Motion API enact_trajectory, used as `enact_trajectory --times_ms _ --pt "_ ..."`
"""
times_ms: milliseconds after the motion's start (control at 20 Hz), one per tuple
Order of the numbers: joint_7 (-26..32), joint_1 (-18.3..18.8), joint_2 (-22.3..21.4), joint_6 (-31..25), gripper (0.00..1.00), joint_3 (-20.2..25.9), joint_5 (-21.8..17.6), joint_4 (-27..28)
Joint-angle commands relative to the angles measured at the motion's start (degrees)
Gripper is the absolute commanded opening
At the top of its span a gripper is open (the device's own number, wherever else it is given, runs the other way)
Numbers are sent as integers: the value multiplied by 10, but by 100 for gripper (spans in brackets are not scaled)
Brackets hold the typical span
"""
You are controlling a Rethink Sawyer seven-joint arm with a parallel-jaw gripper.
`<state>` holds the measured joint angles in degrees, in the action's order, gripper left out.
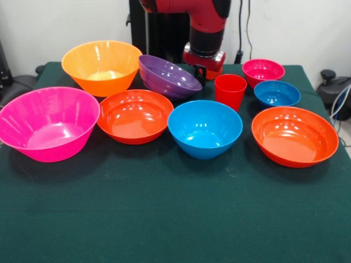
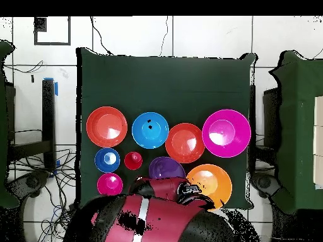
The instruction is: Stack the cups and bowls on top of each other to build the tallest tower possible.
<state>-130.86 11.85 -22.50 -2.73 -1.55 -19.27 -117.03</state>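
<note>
Nothing is stacked yet: the pieces sit close together on the green tabletop. In the front view the big pink bowl lies at 9 o'clock, the big yellow-orange bowl at 11, and the purple bowl, tilted on its side, near 12. One red-orange bowl sits just left of centre beside the medium blue bowl; the other red-orange bowl lies at 3 o'clock. The red cup, small blue bowl and small magenta bowl cluster toward 1 o'clock. An orange cup shows partly, behind the hand.

The hand hangs at 12 o'clock between the purple bowl and the red cup; I cannot tell whether it is spread or closed.

These pieces look light, stiff and glossy, so probably slippery. A pinch across the thin rim wall seems the likeliest hold for the bowls; the narrow cup could be taken across its body. The tilted purple bowl may rock when touched.
</note>
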Motion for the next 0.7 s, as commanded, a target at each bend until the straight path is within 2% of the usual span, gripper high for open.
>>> enact_trajectory --times_ms 50,250,300,450,600,700 --pt "-10 -21 -2 43 0 29 -28 89" --pt "-10 -21 -11 26 0 32 -29 86" --pt "-10 -19 -11 21 100 35 -32 87" --pt "-16 -19 -10 27 100 34 -29 85" --pt "-6 -12 -18 -6 100 43 -28 84" --pt "-5 -10 -20 -6 100 45 -30 82"
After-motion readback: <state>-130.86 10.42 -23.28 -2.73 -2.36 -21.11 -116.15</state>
